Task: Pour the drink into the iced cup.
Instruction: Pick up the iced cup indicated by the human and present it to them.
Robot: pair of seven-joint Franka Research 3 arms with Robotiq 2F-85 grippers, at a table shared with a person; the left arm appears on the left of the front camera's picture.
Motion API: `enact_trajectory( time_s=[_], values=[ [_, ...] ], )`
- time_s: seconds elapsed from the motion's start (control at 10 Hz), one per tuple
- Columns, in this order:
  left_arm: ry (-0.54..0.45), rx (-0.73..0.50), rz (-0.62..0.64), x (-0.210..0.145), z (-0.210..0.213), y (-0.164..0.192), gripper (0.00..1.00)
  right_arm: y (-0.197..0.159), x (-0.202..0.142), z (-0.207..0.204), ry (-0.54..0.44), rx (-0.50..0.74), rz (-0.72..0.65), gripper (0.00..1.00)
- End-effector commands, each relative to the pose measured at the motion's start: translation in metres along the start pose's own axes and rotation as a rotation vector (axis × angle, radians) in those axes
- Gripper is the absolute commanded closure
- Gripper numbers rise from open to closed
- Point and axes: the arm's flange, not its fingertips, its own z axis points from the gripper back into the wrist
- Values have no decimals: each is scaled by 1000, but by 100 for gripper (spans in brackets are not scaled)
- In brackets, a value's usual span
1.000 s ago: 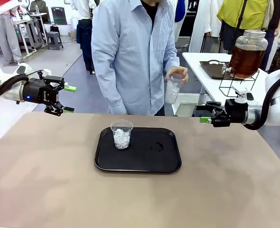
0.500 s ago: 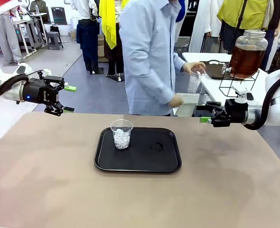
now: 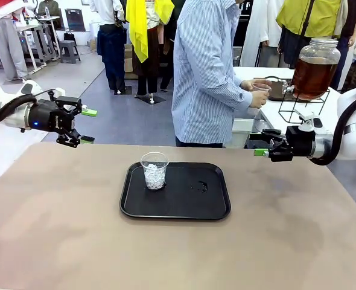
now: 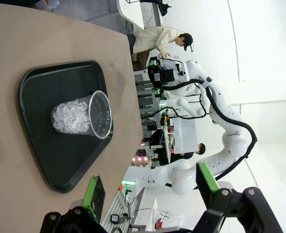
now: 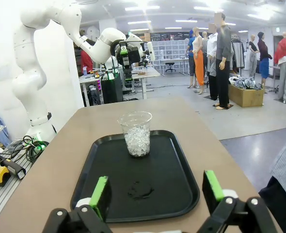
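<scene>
Left tool [image 3: 89, 125] and right tool [image 3: 260, 145] both wide open, empty. Iced cup [image 3: 154, 171] sits between them on the tray [image 3: 190, 205]. Drink [image 3: 312, 77] is in the jar [image 3: 323, 43] beyond my right tool, person's hand [image 3: 257, 96] beside it. Risk: squeezing a thin full cup at handover would slop it.

The person [image 3: 207, 72] now faces the side table [image 3: 273, 112], and the cup [image 3: 261, 89] is up by the tap of the jar [image 3: 318, 47] of drink [image 3: 311, 77].

My front camera looks across the counter [image 3: 57, 241] from its near edge; both wrist cameras face inward, sharing the tray [image 3: 178, 206].
</scene>
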Motion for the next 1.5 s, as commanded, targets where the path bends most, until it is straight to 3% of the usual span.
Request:
enact_trajectory(
  time_s=[0.0,1.4],
  values=[
    [-10,-9,0,0,0,-2,0,-2,3,-2,0,3,3,0],
    [-10,-9,0,0,0,-2,0,-2,3,-2,0,3,3,0]
  ],
)
